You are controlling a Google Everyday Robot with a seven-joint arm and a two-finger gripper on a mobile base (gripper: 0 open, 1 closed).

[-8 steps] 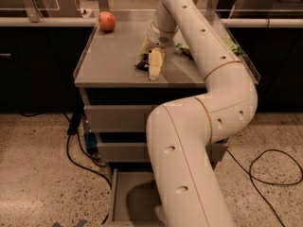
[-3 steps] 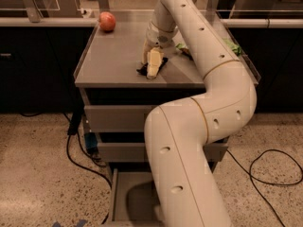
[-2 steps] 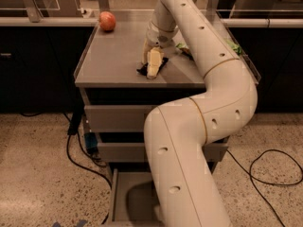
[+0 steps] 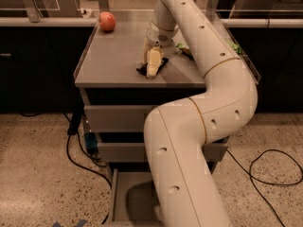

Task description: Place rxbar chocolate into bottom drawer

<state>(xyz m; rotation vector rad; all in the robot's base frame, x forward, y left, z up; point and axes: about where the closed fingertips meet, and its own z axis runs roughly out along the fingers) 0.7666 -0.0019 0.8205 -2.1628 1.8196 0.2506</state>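
The rxbar chocolate [image 4: 142, 70], a flat black wrapper, lies on the grey cabinet top [image 4: 109, 60], sticking out on both sides of my fingers. My gripper [image 4: 153, 66] points down onto it from the long white arm, its cream fingers closed around the bar's middle. The bar is at or just above the surface. The bottom drawer [image 4: 124, 193] is pulled open near the floor, and the arm's lower link covers most of its grey floor.
A red apple [image 4: 107, 21] sits at the back left of the cabinet top. A green chip bag [image 4: 184, 48] lies behind the arm at the right. Two closed drawers [image 4: 113, 118] sit above the open one. Black cables [image 4: 265, 169] trail on the speckled floor.
Since 2.7 s ago the fingers have closed on the black bar and it has tilted slightly. Over the last second the gripper has barely moved.
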